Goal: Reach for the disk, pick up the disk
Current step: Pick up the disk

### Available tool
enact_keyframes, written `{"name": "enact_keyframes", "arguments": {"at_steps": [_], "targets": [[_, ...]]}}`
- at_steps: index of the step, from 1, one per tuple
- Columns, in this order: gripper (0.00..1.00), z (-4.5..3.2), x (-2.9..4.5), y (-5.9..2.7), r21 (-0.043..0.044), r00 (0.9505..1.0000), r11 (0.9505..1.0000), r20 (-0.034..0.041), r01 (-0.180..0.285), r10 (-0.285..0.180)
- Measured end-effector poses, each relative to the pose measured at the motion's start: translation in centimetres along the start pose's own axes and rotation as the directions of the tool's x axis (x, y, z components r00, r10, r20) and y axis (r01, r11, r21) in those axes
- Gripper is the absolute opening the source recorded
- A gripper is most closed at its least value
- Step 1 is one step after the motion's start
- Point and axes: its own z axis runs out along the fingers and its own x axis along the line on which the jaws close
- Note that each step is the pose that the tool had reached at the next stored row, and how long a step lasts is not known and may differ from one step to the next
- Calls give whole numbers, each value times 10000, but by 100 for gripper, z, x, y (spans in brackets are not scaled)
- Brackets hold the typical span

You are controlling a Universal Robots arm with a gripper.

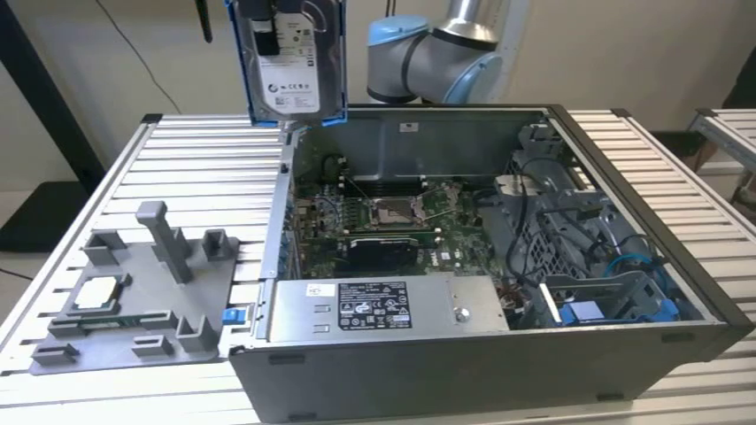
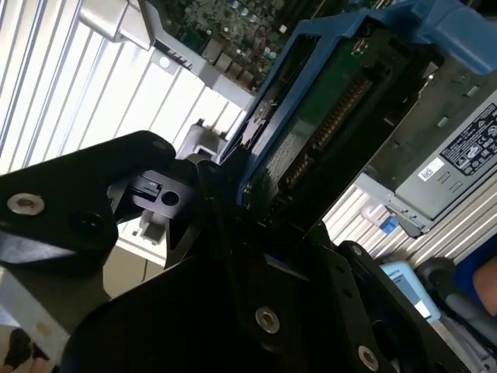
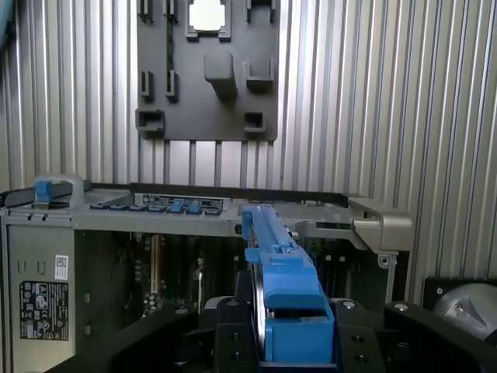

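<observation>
Silver disk (image 1: 289,71) with white, black-printed label, in a blue frame. Dark grey computer case (image 1: 473,376); green circuit board (image 1: 390,212); silver, white-labelled power supply (image 1: 378,310). Pale silver table (image 1: 177,168), striped by parallel slats. Plain grey tray (image 1: 130,310). Silver arm (image 1: 431,53), light-blue caps.

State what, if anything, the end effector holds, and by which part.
The disk, hanging upright. The end effector clamps one end of it, across its blue frame.

Slatted metal table (image 1: 177,146); pale wall (image 1: 106,53) behind; second table (image 1: 727,133) exterior view's right.
</observation>
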Motion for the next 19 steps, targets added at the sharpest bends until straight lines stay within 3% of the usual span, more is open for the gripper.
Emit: {"name": "enact_keyframes", "arguments": {"at_steps": [19], "targets": [[0, 21, 19, -847, -102, 10000, 9999, 3, -3, 3]]}}
